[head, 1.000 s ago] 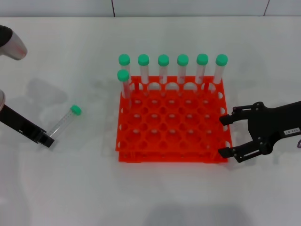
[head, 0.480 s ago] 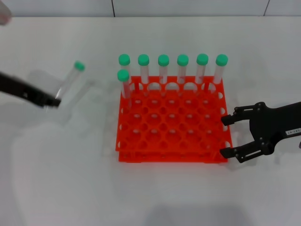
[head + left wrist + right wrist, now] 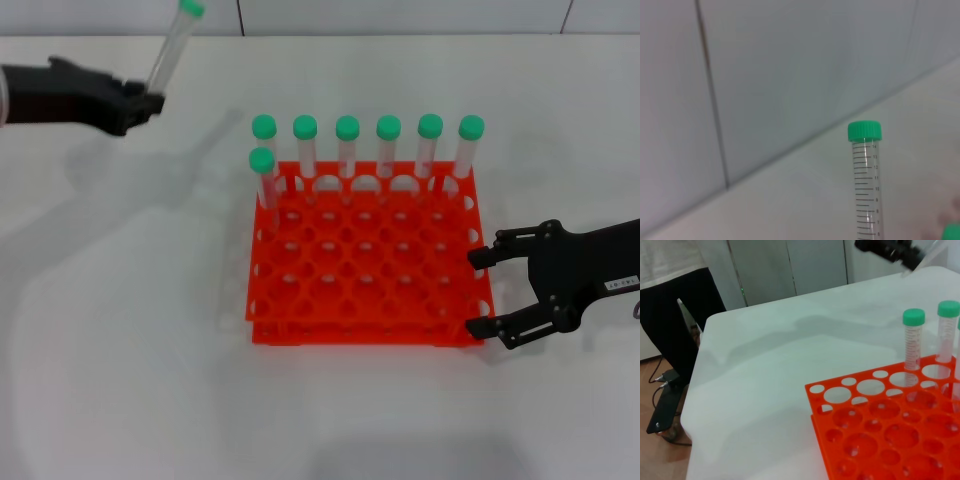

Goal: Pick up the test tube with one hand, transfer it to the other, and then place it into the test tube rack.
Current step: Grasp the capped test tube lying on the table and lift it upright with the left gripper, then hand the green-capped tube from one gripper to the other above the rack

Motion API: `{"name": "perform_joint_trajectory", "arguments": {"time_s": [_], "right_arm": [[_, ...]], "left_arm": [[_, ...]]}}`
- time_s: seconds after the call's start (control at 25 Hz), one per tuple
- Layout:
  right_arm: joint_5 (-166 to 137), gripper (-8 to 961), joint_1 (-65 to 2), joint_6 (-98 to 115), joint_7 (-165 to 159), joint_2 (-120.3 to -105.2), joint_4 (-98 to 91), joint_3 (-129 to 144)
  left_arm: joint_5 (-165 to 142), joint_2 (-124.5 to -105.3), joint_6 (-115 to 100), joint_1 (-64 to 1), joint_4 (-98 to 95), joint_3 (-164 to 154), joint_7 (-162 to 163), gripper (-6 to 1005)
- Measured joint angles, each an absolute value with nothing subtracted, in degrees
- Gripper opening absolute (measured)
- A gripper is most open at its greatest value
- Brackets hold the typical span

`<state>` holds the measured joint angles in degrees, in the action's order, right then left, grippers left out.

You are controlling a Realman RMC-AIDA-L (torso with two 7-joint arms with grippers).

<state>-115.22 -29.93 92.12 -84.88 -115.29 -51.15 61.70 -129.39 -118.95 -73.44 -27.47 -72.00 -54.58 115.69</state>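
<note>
You're looking at a lab bench: an orange-red test tube rack (image 3: 368,255) with green-capped tubes (image 3: 347,147) along its 12 o'clock edge sits on a plain white table (image 3: 150,350), pale wall panels (image 3: 790,65) behind.

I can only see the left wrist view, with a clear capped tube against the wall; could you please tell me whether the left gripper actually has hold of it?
Observer: Yes. In the head view the black two-fingered left gripper is shut on the lower end of the slim clear plastic test tube, with its green cap up and tilted, at the table's far left.
Operator: Thank you. Where is the right gripper?
Observer: The black right gripper is open beside the near right corner of the square orange-red plastic test tube rack.
Operator: Is there room in the rack?
Observer: Seven green-capped tubes stand along its far side; the nearer holes are free.
</note>
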Motion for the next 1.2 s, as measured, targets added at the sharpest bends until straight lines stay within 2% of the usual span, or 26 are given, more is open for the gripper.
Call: {"name": "perform_joint_trajectory", "arguments": {"time_s": [0.36, 0.52, 0.6, 0.76, 0.88, 1.2], "right_arm": [[-115.2, 861, -30.2, 92.1, -84.3, -115.39, -51.0, 61.7], [-114.6, 861, -30.4, 92.4, -84.3, -115.46, -51.0, 62.1], [-114.0, 861, -30.4, 92.3, -84.3, -115.48, -51.0, 62.9], [-113.8, 861, -30.4, 92.2, -84.3, -115.49, -51.0, 63.3], [-113.7, 861, -30.4, 92.1, -84.3, -115.52, -51.0, 63.3], [-112.5, 860, -30.6, 91.9, -84.1, -115.65, -50.5, 63.9]], "left_arm": [[-106.7, -117.65, -74.4, -28.2, -62.3, -54.5, 97.9, 199], [-102.5, -115.88, -78.1, -31.9, -54.6, -54.3, 92.8, 200], [-100.3, -113.93, -81.6, -36.0, -46.4, -54.3, 88.5, 200], [-101.4, -112.74, -84.1, -39.8, -40.7, -54.5, 86.9, 199], [-105.6, -112.64, -85.6, -42.2, -38.5, -54.6, 86.8, 199], [-110.7, -113.72, -85.9, -43.5, -37.2, -54.8, 86.3, 200]]}}
